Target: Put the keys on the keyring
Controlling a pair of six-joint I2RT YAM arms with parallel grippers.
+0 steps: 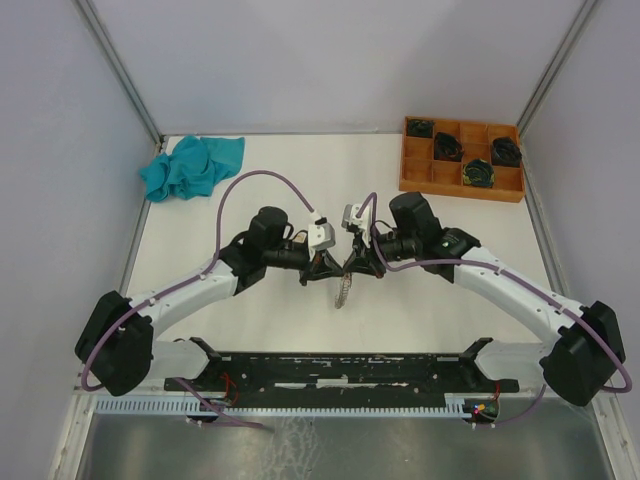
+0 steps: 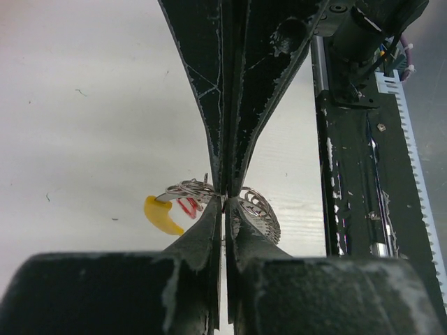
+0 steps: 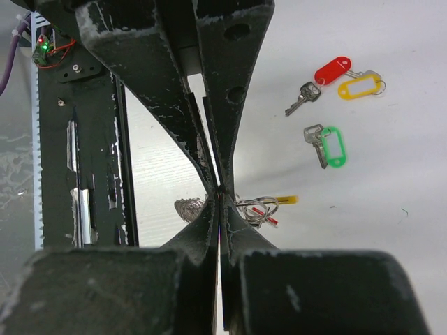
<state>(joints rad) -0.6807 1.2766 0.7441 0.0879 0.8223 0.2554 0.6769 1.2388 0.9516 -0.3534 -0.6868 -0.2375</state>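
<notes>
- Where the two arms meet at mid-frame of the top view, the left gripper point(image 1: 322, 266) and the right gripper point(image 1: 358, 264) point at each other tip to tip. The keyring point(image 1: 343, 290) dangles just below them, over the table point(image 1: 440, 320). The keys cannot be made out from up here; the arms may hide them.
- Left wrist view: the left gripper's fingers rise from the bottom edge and are clenched on the silvery ring at mid-frame. The right gripper's fingers come down from the top to the same spot. Ribbed coils bulge out on both sides of the pinch, and the ring's long yellow tag point(image 2: 162, 215) curls away to the lower left. No keys show here.
- Right wrist view: the right gripper is likewise clamped on the keyring point(image 3: 248, 206), so both tools grasp it at one point.
  - The keys point(image 3: 328, 112) lie flat on the table in the upper right of the frame, well apart from the ring.
  - The red-tagged key point(image 3: 323, 78) runs on a diagonal, blade to the lower left.
  - The yellow-tagged key point(image 3: 360, 85) touches it on the right.
  - The green-tagged key point(image 3: 328, 146) sits below them, its long axis near upright in the frame.
  - As I judge it, one gripper must let go to fetch a key, and which arm sits nearer I cannot tell.
</notes>
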